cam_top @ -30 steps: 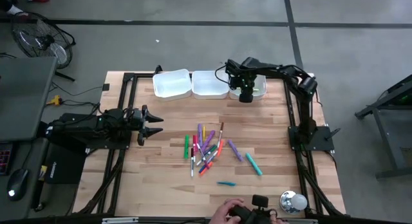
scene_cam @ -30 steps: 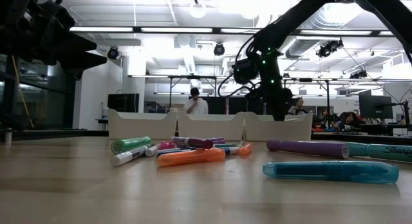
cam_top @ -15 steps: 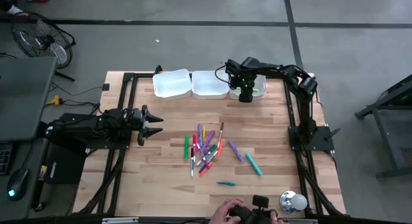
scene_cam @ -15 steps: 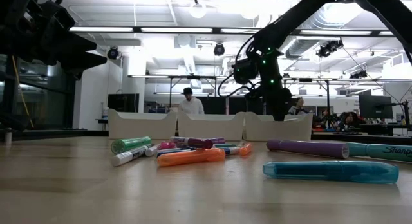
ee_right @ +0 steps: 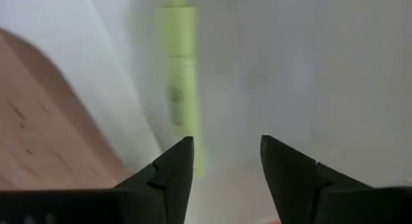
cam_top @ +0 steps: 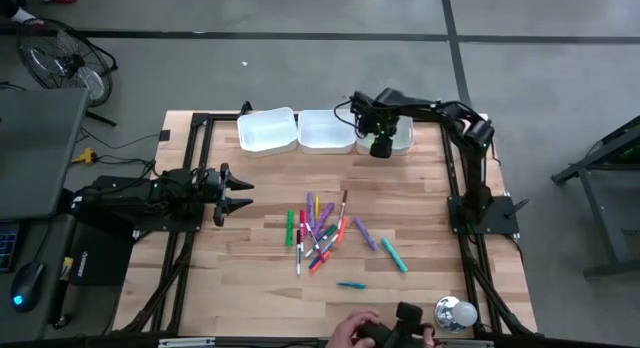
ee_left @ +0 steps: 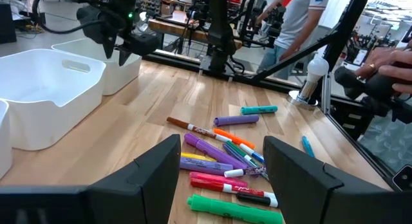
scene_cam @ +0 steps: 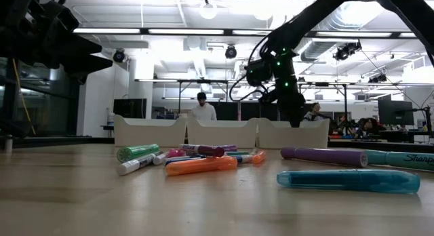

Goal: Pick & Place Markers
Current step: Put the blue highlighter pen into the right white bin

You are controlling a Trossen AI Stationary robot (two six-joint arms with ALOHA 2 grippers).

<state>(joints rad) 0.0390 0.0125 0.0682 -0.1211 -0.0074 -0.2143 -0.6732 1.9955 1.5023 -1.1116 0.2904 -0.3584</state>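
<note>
Several markers (cam_top: pixel 320 233) lie in a loose pile on the wooden table's middle; they also show in the left wrist view (ee_left: pixel 225 163). A teal marker (cam_top: pixel 350 285) lies alone nearer the front. A yellow-green marker (ee_right: pixel 181 76) lies on the floor of the right white tray (cam_top: pixel 400 140). My right gripper (ee_right: pixel 225 143) hangs open and empty over that tray, pointing down; it also shows in the high view (cam_top: pixel 380 148) and the low view (scene_cam: pixel 296 121). My left gripper (cam_top: pixel 243 193) waits open and empty at the table's left, pointing toward the pile (ee_left: pixel 222 143).
Two more white trays (cam_top: pixel 268 130) (cam_top: pixel 325 131) stand in a row along the far edge. A person's hands hold a black device (cam_top: pixel 375 331) at the near edge, beside a silver round object (cam_top: pixel 455 313). Black frame rails run along both table sides.
My right gripper has risen a little over the right tray, and opened wider. The markers on the table have stayed where they were.
</note>
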